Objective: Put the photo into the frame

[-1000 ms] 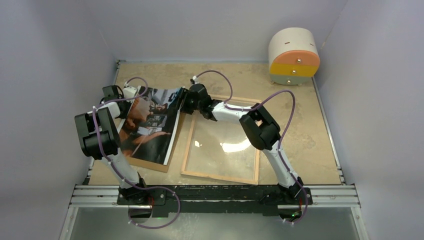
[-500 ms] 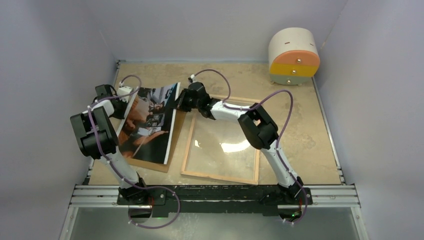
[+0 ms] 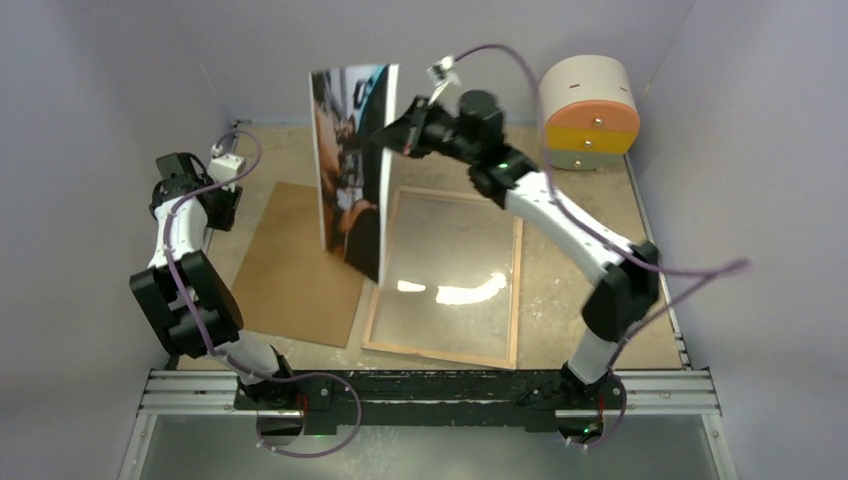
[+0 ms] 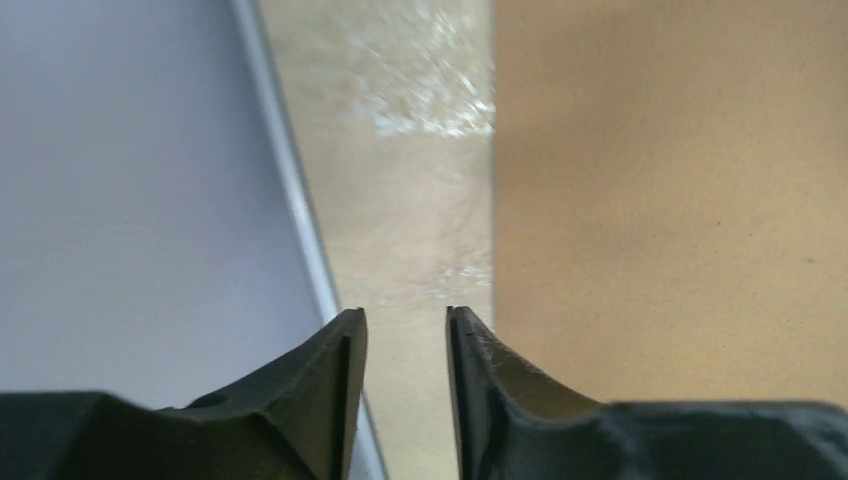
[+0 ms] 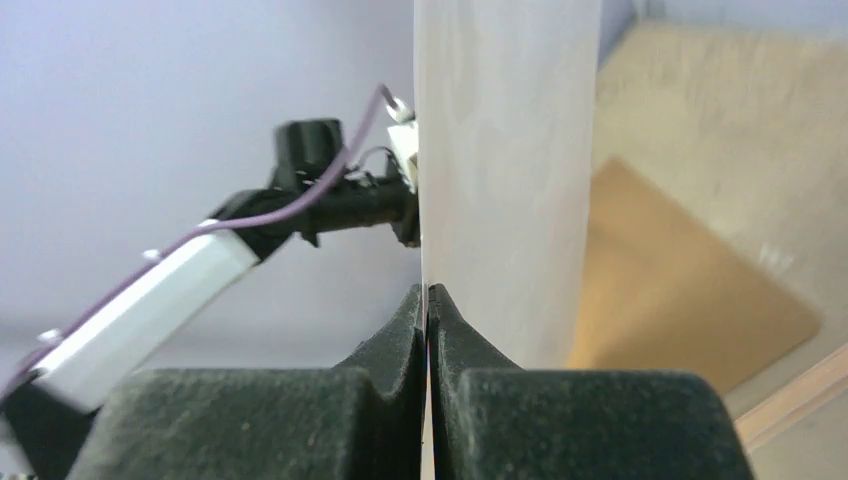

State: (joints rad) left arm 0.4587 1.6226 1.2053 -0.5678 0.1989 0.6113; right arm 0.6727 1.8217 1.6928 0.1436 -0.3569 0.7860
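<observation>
The photo [image 3: 352, 160] hangs upright in the air, above the gap between the brown hardboard sheet [image 3: 295, 265] and the frame [image 3: 445, 275]. My right gripper [image 3: 397, 134] is shut on the photo's upper right edge. In the right wrist view its fingers [image 5: 427, 292] pinch the thin edge, and the photo's white back [image 5: 505, 180] rises above them. The frame lies flat with its wood-coloured face up and the glass reflecting light. My left gripper [image 3: 222, 206] is at the far left by the wall; its jaws [image 4: 405, 316] stand apart with nothing between them.
A white, orange and yellow drum-shaped box [image 3: 588, 110] stands at the back right. The hardboard [image 4: 670, 200] lies just right of my left fingers, with the wall rail [image 4: 290, 180] on their left. My left arm [image 5: 200, 265] shows beyond the photo in the right wrist view.
My right gripper shut on the photo and lifted it off the hardboard, up and to the right. My left gripper let go, opened partway and drew back to the left.
</observation>
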